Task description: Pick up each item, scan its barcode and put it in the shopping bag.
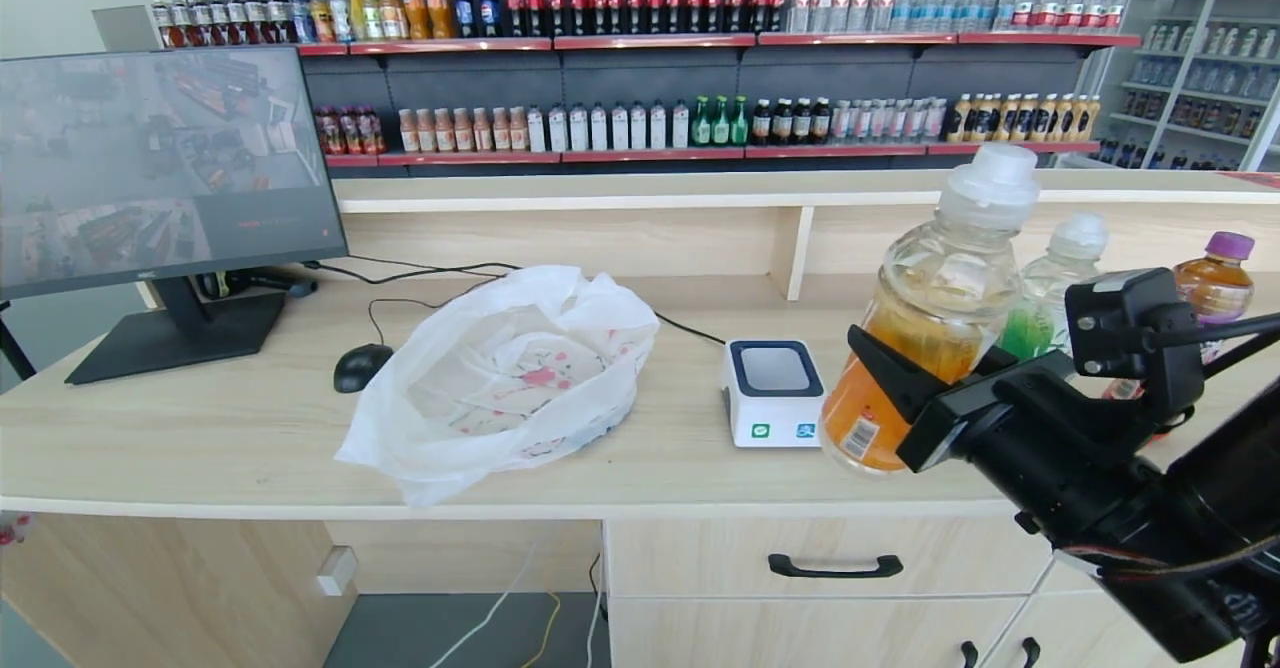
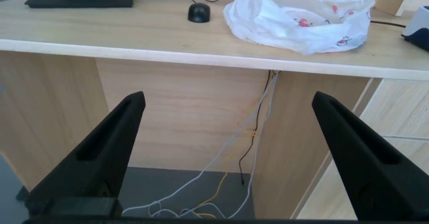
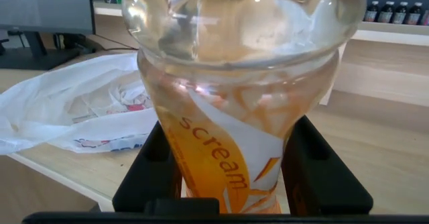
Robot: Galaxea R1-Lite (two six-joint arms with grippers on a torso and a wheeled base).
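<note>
My right gripper point(image 1: 925, 378) is shut on an orange-labelled drink bottle point(image 1: 930, 328) with a white cap, held just right of the white barcode scanner point(image 1: 772, 391); a barcode shows low on its label. The same orange bottle point(image 3: 234, 110) sits between the black fingers point(image 3: 149, 167) in the right wrist view. The white shopping bag point(image 1: 510, 378) lies open on the counter left of the scanner. Behind the held bottle stand a green-labelled bottle point(image 1: 1055, 288) and a purple-capped bottle point(image 1: 1215, 288). My left gripper point(image 2: 224, 157) hangs open below the counter edge, with the shopping bag point(image 2: 301, 13) above it.
A monitor point(image 1: 160, 168) on a stand fills the counter's left end, with a black mouse point(image 1: 362, 366) and cables beside the bag. A raised wooden ledge point(image 1: 800, 193) runs along the back. Drawers point(image 1: 835, 566) sit under the counter; wires point(image 2: 248, 157) hang beneath it.
</note>
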